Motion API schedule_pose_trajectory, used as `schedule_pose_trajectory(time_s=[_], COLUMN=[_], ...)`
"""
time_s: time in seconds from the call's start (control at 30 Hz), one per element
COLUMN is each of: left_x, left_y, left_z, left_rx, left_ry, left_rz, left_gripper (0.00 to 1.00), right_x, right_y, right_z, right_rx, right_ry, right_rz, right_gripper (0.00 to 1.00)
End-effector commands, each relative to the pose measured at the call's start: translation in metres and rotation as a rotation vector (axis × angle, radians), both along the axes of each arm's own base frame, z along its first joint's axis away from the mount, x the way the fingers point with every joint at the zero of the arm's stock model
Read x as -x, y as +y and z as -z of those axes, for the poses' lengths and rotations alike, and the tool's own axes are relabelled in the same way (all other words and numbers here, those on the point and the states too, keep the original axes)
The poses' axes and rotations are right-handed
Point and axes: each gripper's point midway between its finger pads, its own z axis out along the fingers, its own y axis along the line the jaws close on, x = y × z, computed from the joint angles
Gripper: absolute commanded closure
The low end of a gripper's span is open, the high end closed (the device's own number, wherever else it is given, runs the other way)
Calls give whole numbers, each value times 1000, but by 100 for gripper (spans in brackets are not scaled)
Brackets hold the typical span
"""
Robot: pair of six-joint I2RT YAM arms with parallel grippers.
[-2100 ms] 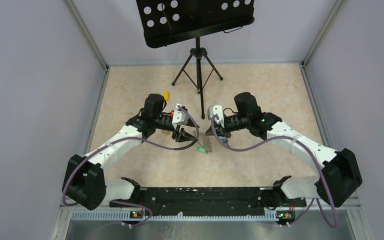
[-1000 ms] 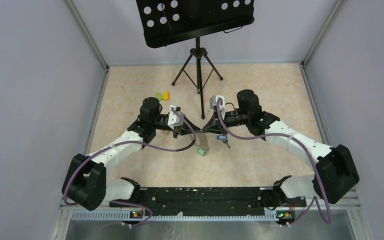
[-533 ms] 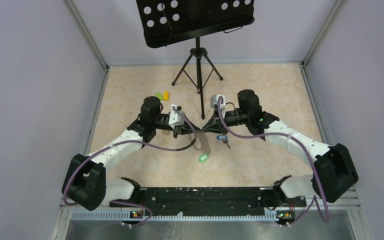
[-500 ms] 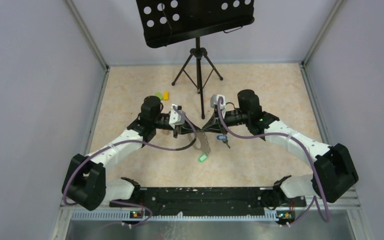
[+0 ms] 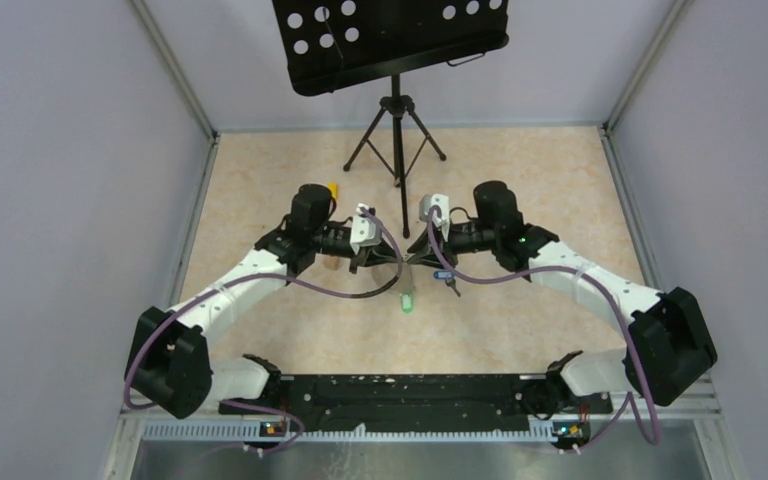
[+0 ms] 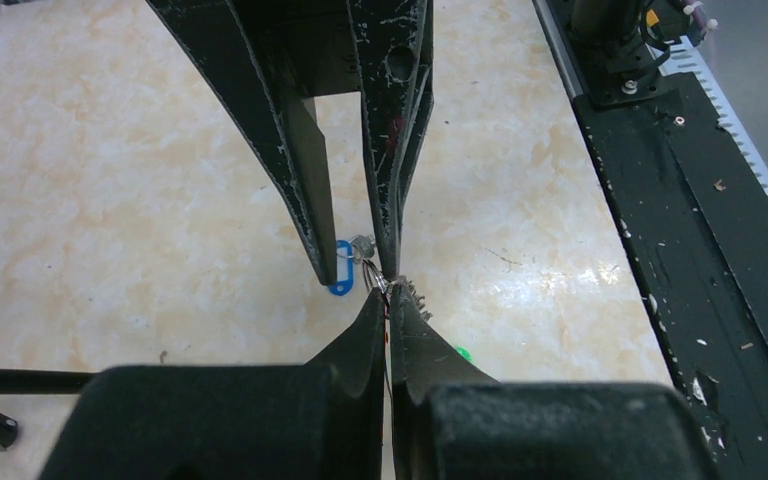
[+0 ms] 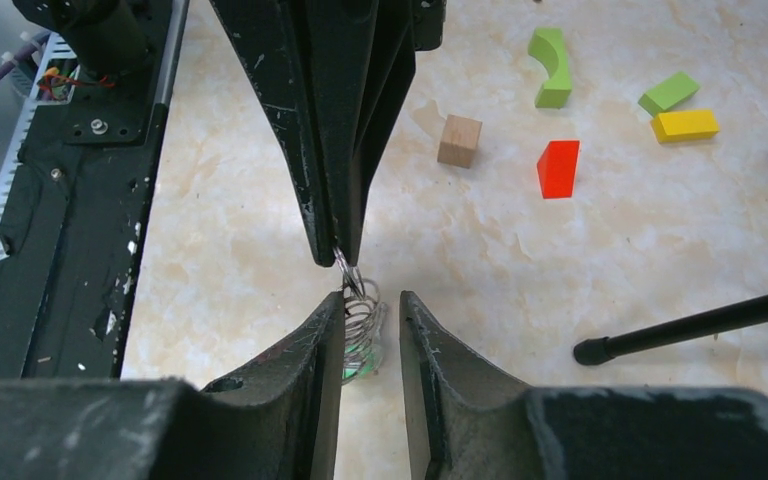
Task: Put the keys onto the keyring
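top view: the left pincer (image 5: 378,264) and right pincer (image 5: 412,262) meet tip to tip over the table (image 5: 520,180). the green-tagged key (image 5: 406,300) shows just on their near side, and the blue-tagged key (image 5: 443,278) lies just beside the right pincer.
left wrist: the left pincer is pressed together on the top of a metallic chain (image 6: 401,291).
right wrist: the right pincer stands apart, its fingers (image 7: 315,345) either side of the chain, not clamped. coloured blocks (image 7: 558,168) lie well apart from it.
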Motion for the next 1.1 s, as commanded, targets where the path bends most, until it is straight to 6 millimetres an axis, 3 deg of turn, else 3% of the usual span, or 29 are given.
schedule_pose_trajectory(time_s=[0.0, 0.37, 0.47, 0.57, 0.73, 0.87, 1.07], left_x=[3, 8, 8, 8, 7, 13, 18], left_y=[-4, -6, -6, -5, -3, 1, 1], left_z=[-5, -1, 0, 3, 5, 9, 15], left_rx=[-4, -9, -10, -14, -26, -38, -43], left_ry=[-16, 9, 12, 12, -18, -35, -47], left_rz=[24, 46, 46, 45, 35, 60, 93], left_gripper=[100, 100, 100, 100, 99, 75, 55], right_x=[5, 20, 24, 24, 18, 19, 25], right_y=[1, 11, 15, 15, 4, -9, -24], right_z=[-18, -15, -13, -12, -5, -8, -6], right_rx=[-20, -3, 0, 4, 67, 98, 131], right_ry=[-85, -90, -83, -82, -209, -367, -535], right_rz=[-26, -93, -111, -111, -109, -119, -164], right_gripper=[74, 75, 82, 100, 100, 100, 100])
